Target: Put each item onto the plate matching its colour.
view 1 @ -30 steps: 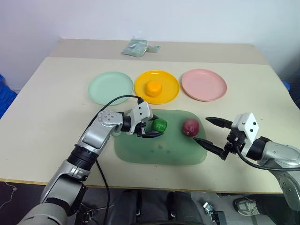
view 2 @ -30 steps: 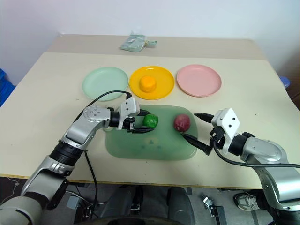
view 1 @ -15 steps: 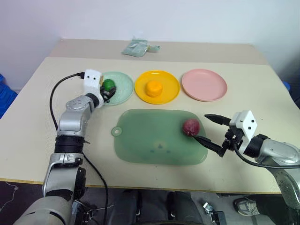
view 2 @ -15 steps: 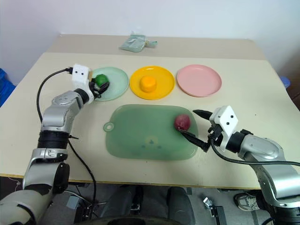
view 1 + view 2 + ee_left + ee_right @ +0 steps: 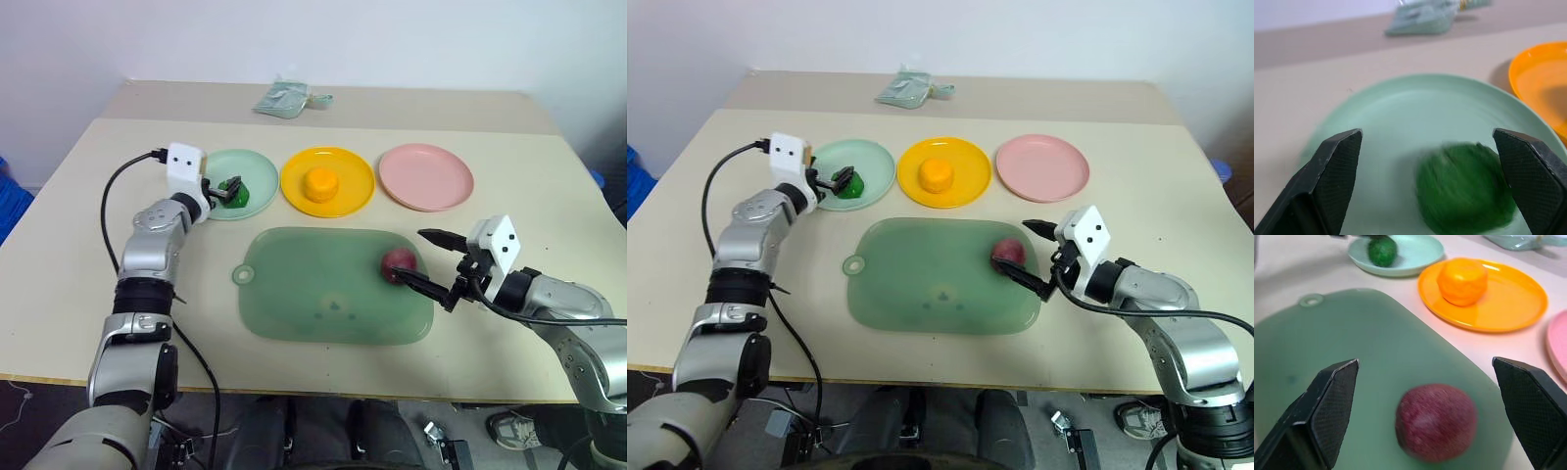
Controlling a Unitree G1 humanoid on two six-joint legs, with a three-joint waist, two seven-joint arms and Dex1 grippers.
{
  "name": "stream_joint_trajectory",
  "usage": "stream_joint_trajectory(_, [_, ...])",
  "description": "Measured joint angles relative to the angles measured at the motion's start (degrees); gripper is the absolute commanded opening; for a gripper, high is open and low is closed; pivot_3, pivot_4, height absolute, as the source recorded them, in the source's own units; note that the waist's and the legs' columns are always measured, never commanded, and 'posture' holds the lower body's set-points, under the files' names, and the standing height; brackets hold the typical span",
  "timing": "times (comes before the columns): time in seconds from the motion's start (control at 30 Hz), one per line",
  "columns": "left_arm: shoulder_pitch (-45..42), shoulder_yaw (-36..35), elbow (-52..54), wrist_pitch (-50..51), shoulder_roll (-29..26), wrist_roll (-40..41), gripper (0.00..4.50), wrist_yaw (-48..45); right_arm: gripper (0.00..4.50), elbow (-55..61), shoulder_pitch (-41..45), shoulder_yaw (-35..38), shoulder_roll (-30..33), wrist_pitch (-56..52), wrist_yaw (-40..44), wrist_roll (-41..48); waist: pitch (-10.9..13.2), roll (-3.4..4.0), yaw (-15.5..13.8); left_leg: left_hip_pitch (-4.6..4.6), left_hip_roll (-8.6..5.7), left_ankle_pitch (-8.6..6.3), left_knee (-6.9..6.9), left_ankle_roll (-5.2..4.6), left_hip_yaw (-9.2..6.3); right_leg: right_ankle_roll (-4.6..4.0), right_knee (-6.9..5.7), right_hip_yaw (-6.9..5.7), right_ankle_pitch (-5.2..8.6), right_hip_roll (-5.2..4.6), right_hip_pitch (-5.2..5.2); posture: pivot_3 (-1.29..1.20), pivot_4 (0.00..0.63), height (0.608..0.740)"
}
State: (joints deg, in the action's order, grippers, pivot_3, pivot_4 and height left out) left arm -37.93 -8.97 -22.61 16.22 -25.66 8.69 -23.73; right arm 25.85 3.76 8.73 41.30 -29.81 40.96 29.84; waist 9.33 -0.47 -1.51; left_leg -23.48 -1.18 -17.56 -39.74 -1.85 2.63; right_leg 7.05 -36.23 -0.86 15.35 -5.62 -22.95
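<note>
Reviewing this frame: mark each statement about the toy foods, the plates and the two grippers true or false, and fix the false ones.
1. The bumpy dark green toy food lies on the pale mint green round plate. True.
2. The left gripper is shut on the green toy food. False: its fingers stand open on either side of it.
3. The dark red-maroon round toy food sits on the pink round plate. False: it is on the large translucent green tray; the pink plate holds nothing.
4. The smooth orange-yellow round toy food rests on the bright yellow round plate. True.
5. The right gripper is open, with the maroon toy food between its fingers. True.
</note>
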Motion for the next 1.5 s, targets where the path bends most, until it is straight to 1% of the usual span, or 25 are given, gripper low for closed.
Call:
stream_joint_trajectory(0.07, [6.0, -0.9, 7.8, -0.3, -2.0, 3.0, 4.43, -5.0, 4.50, -0.4, 0.5, -2.0, -0.4, 0.2, -0.6, -1.8, 0.0, 0.01, 0.8, 0.00, 0.00, 0.00, 0.06, 0.02, 0.00, -0.01, -0.01, 0.06, 0.00, -0.14, -0.04, 0.00, 0.150, 0.740])
stream_joint_trajectory(0.13, [12.7, -0.5, 17.3, 1.0, -4.0, 7.3, 4.43, -12.1, 4.50, -1.5, 0.9, -4.4, -0.6, 0.4, -0.9, -3.9, 0.0, 0.02, 1.0, 0.00, 0.00, 0.00, 0.08, 0.03, 0.01, -0.01, 0.01, 0.08, 0.00, -0.22, -0.06, 0.00, 0.150, 0.740])
stream_joint_trajectory(0.2, [19.3, 2.3, 26.5, 2.0, -7.6, 10.2, 4.43, -19.2, 4.50, -3.0, 1.5, -6.1, -0.8, 0.9, -0.9, -5.8, 0.0, 0.07, 1.1, 0.01, -0.02, -0.01, 0.10, 0.05, 0.01, -0.02, 0.03, 0.10, 0.01, -0.28, -0.04, 0.00, 0.150, 0.740])
stream_joint_trajectory(0.27, [25.6, 6.7, 35.6, 2.9, -11.0, 12.0, 4.43, -25.5, 4.50, -5.8, 2.4, -7.8, -1.3, 1.7, -1.1, -7.8, 0.0, 0.08, 1.0, 0.04, -0.02, -0.01, 0.14, 0.05, 0.01, -0.04, 0.06, 0.10, 0.02, -0.32, -0.02, 0.00, 0.150, 0.740])
stream_joint_trajectory(0.33, [28.6, 10.4, 41.0, 4.8, -11.3, 13.6, 4.43, -28.4, 4.50, -8.1, 3.4, -8.7, -2.0, 1.9, -1.1, -9.0, 0.0, 0.09, 0.8, 0.05, -0.04, -0.02, 0.17, 0.05, 0.00, -0.06, 0.08, 0.11, 0.02, -0.36, 0.00, 0.00, 0.150, 0.740])
stream_joint_trajectory(0.4, [29.3, 12.4, 44.2, 6.5, -10.8, 15.2, 4.43, -29.2, 4.50, -9.8, 4.1, -9.2, -2.0, 2.1, -1.1, -10.1, 0.0, 0.09, 0.8, 0.05, -0.04, -0.01, 0.19, 0.05, -0.02, -0.06, 0.08, 0.11, 0.02, -0.36, -0.02, 0.00, 0.150, 0.740])
stream_joint_trajectory(0.43, [29.3, 12.6, 45.2, 7.2, -10.8, 15.7, 4.50, -29.1, 3.94, -10.6, 4.4, -9.4, -2.0, 2.1, -1.0, -10.5, 0.0, 0.09, 0.9, 0.05, -0.04, -0.01, 0.21, 0.05, -0.01, -0.06, 0.08, 0.11, 0.01, -0.36, -0.03, 0.00, 0.150, 0.740])
stream_joint_trajectory(0.5, [29.3, 12.6, 46.6, 8.1, -10.6, 15.8, 4.50, -28.6, 3.19, -11.9, 4.5, -9.4, -2.1, 2.4, -0.6, -10.8, -0.1, 0.13, 1.1, 0.06, -0.04, -0.01, 0.29, 0.05, 0.01, -0.05, 0.08, 0.12, 0.01, -0.35, -0.07, 0.00, 0.150, 0.740])
stream_joint_trajectory(0.53, [29.3, 12.7, 46.7, 8.4, -10.2, 15.8, 4.50, -28.3, 2.73, -12.1, 4.8, -9.4, -2.3, 2.7, -0.4, -10.9, -0.1, 0.15, 1.1, 0.06, -0.05, 0.00, 0.33, 0.06, 0.01, -0.05, 0.08, 0.12, 0.01, -0.34, -0.09, 0.00, 0.150, 0.740])
stream_joint_trajectory(0.57, [29.3, 12.7, 46.8, 8.7, -9.7, 15.8, 4.50, -27.7, 2.49, -12.3, 5.4, -9.4, -2.7, 2.8, -0.4, -10.9, -0.1, 0.14, 1.2, 0.06, -0.05, 0.03, 0.37, 0.09, 0.01, -0.05, 0.08, 0.12, 0.01, -0.32, -0.12, 0.00, 0.150, 0.740])
stream_joint_trajectory(0.63, [29.4, 12.8, 47.3, 9.4, -9.0, 15.8, 4.50, -26.9, 2.43, -12.6, 6.8, -9.3, -4.4, 3.3, -0.8, -10.9, -0.1, 0.14, 1.4, 0.06, -0.04, 0.05, 0.42, 0.12, 0.03, -0.05, 0.08, 0.13, 0.01, -0.29, -0.14, 0.00, 0.150, 0.740])
stream_joint_trajectory(0.73, [29.6, 13.0, 47.8, 9.8, -7.3, 15.8, 4.50, -25.3, 2.43, -16.5, 12.6, -9.0, -9.6, 5.3, -5.1, -11.8, -0.1, 0.14, 2.0, 0.07, -0.05, 0.08, 0.45, 0.16, 0.05, -0.04, 0.06, 0.15, 0.01, -0.27, -0.17, 0.00, 0.150, 0.740])
stream_joint_trajectory(0.77, [29.9, 12.9, 47.9, 9.8, -6.6, 15.8, 4.50, -24.4, 2.43, -19.8, 15.9, -9.0, -11.4, 6.3, -7.9, -13.4, -0.1, 0.14, 2.2, 0.08, -0.05, 0.09, 0.45, 0.17, 0.04, -0.05, 0.04, 0.14, 0.01, -0.25, -0.17, 0.00, 0.150, 0.740])
stream_joint_trajectory(0.9, [30.3, 12.8, 48.5, 10.9, -3.8, 15.7, 4.50, -19.9, 2.43, -42.5, 31.4, -8.7, -17.0, 10.4, -21.9, -22.1, -0.1, 0.15, 2.3, 0.08, -0.07, 0.14, 0.52, 0.25, 0.07, -0.05, 0.01, 0.09, 0.01, -0.16, -0.24, 0.00, 0.150, 0.740])
stream_joint_trajectory(0.97, [30.5, 12.5, 48.6, 11.4, -2.9, 15.5, 4.50, -17.8, 2.43, -53.8, 37.1, -8.9, -18.8, 13.2, -26.7, -25.0, -0.1, 0.15, 2.4, 0.07, -0.07, 0.15, 0.54, 0.26, 0.11, -0.06, 0.02, 0.09, 0.02, -0.04, -0.26, 0.00, 0.150, 0.740])
stream_joint_trajectory(1.0, [30.5, 12.6, 48.7, 11.9, -2.2, 15.5, 4.50, -16.3, 2.43, -61.8, 41.2, -8.8, -19.8, 15.3, -29.9, -26.5, -0.1, 0.16, 2.5, 0.06, -0.07, 0.16, 0.55, 0.26, 0.16, -0.06, 0.02, 0.11, 0.02, -0.03, -0.28, 0.00, 0.150, 0.740])
stream_joint_trajectory(1.07, [30.9, 12.5, 49.0, 12.2, -1.8, 15.4, 4.50, -14.7, 2.43, -70.4, 45.1, -8.3, -20.7, 18.4, -32.7, -27.4, -0.1, 0.17, 2.5, 0.06, -0.06, 0.16, 0.57, 0.26, 0.16, -0.06, 0.02, 0.10, 0.02, 0.00, -0.27, 0.00, 0.150, 0.740])
stream_joint_trajectory(1.13, [31.7, 12.5, 50.1, 12.3, -1.4, 15.1, 4.50, -13.1, 3.45, -78.0, 48.7, -7.0, -20.9, 21.1, -33.7, -27.3, -0.1, 0.18, 2.6, 0.05, -0.05, 0.16, 0.58, 0.26, 0.17, -0.05, 0.02, 0.10, 0.02, 0.01, -0.26, 0.00, 0.150, 0.740])
stream_joint_trajectory(1.17, [32.2, 12.4, 50.7, 12.4, -1.2, 15.0, 4.50, -12.3, 3.77, -80.4, 49.8, -6.3, -20.9, 22.5, -33.7, -27.3, -0.1, 0.18, 2.6, 0.05, -0.04, 0.16, 0.58, 0.26, 0.17, -0.05, 0.02, 0.10, 0.01, 0.01, -0.25, 0.00, 0.150, 0.740])
stream_joint_trajectory(1.2, [32.8, 12.4, 51.4, 12.4, -1.1, 15.0, 4.50, -11.5, 4.27, -82.1, 50.5, -5.7, -20.9, 24.2, -33.3, -27.2, -0.1, 0.18, 2.6, 0.05, -0.04, 0.16, 0.58, 0.25, 0.18, -0.05, 0.02, 0.10, 0.01, 0.01, -0.25, 0.00, 0.150, 0.740])
stream_joint_trajectory(1.23, [33.3, 12.4, 51.8, 12.6, -1.1, 14.9, 4.50, -10.8, 4.46, -82.9, 50.8, -5.3, -20.9, 25.5, -32.9, -27.2, -0.1, 0.19, 2.6, 0.05, -0.03, 0.16, 0.58, 0.26, 0.18, -0.05, 0.02, 0.10, 0.01, 0.02, -0.25, 0.00, 0.150, 0.740])
stream_joint_trajectory(1.33, [34.3, 11.9, 52.5, 12.8, 0.0, 14.5, 4.50, -8.2, 4.46, -82.9, 50.6, -5.0, -20.3, 30.7, -29.4, -27.2, 0.0, 0.21, 2.6, 0.06, -0.02, 0.16, 0.56, 0.26, 0.18, -0.05, 0.02, 0.11, 0.01, 0.02, -0.25, 0.00, 0.150, 0.740])
stream_joint_trajectory(1.43, [34.8, 10.3, 52.5, 12.9, 0.5, 14.4, 4.50, -6.0, 4.46, -79.6, 49.3, -5.0, -18.5, 34.0, -25.1, -27.0, 0.0, 0.21, 2.5, 0.06, -0.02, 0.16, 0.56, 0.26, 0.17, -0.05, 0.02, 0.11, 0.01, 0.01, -0.25, 0.00, 0.150, 0.740])
stream_joint_trajectory(1.5, [34.7, 9.5, 52.3, 12.7, 0.8, 14.1, 4.50, -4.6, 4.46, -76.0, 46.7, -4.9, -16.7, 34.8, -21.8, -26.5, 0.0, 0.21, 2.2, 0.06, -0.02, 0.16, 0.55, 0.26, 0.15, -0.05, 0.03, 0.11, 0.01, 0.00, -0.20, 0.00, 0.150, 0.740])
